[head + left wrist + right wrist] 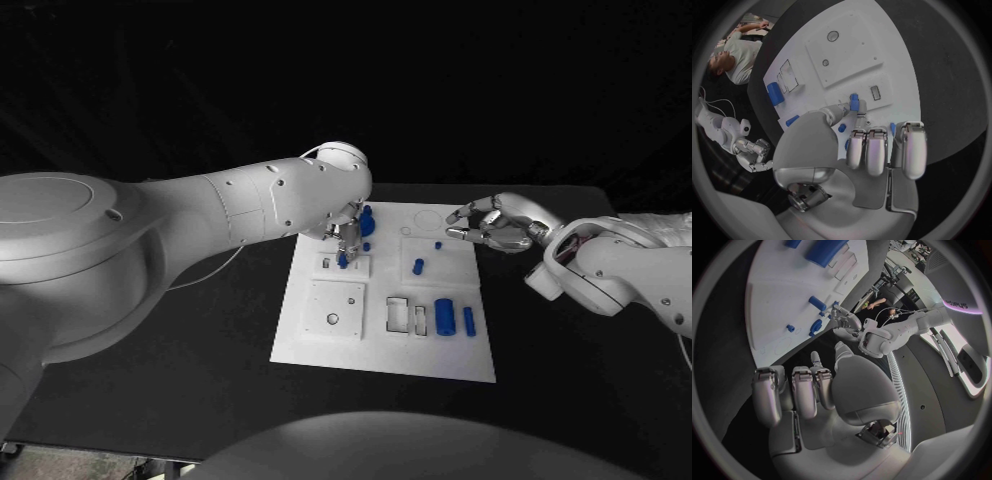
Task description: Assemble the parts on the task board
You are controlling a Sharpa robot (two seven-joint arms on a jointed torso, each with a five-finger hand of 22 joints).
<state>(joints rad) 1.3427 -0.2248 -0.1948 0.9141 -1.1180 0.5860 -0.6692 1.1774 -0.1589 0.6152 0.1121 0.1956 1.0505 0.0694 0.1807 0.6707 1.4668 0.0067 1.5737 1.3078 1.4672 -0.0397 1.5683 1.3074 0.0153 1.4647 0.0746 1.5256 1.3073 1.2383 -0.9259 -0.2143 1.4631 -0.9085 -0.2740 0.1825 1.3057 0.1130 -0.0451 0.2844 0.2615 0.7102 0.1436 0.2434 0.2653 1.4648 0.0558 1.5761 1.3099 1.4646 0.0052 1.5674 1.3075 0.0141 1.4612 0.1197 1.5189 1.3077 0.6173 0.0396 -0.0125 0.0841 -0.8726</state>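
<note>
Left silver hand point(856, 150), pinching a small blue plastic part point(854, 102) at a raised square seat on the white task board point(378, 345) | right silver hand point(492, 225), curled and empty, beside board's far edge over black bench point(173, 360) | risk: a tilted part could jam or slip from the fingertips.

white task board point(335, 345), blue parts point(446, 317), black table point(188, 340), seemingly silver hands point(493, 226)
</note>
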